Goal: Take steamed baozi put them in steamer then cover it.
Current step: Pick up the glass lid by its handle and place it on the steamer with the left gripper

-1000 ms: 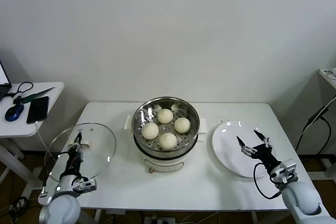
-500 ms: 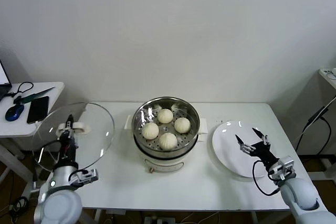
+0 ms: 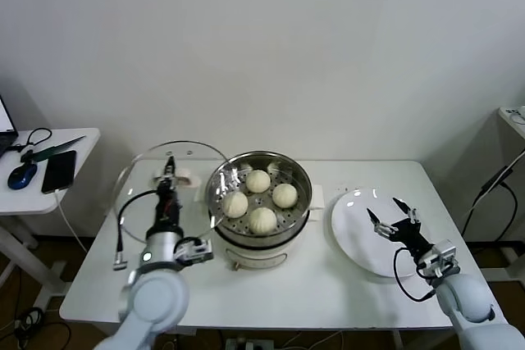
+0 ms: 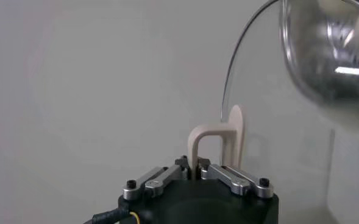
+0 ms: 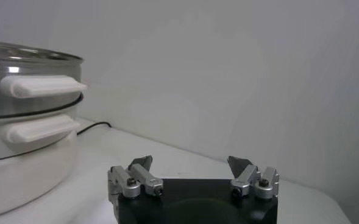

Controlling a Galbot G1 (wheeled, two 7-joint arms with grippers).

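Note:
Several cream-white steamed baozi [image 3: 258, 180] lie in the shiny steamer [image 3: 301, 178] on its white pot base [image 3: 261, 256] at the table's middle. The cover [image 3: 138, 184], a clear glass lid, hangs tilted in the air just left of the steamer, its edge close to the steamer's rim. My left gripper [image 3: 170, 173] is shut on the cover's white handle [image 3: 182, 177]. The left wrist view shows the handle [image 4: 211, 137] pinched between the jaws of the left gripper [image 4: 195, 173], with the glass [image 4: 277, 134] beyond. My right gripper [image 3: 394, 220] stands open and empty over the plate, also seen as the right gripper [image 5: 191, 167].
A flat white plate [image 3: 354, 239] lies right of the steamer under my right gripper. The steamer's wall and side handle [image 5: 40, 85] rise close by in the right wrist view. A side table [image 3: 78, 138] at far left holds a phone and a mouse.
My left gripper has lifted the cover off the table's left side and carried it right, up beside the steamer. The right gripper has hardly moved.

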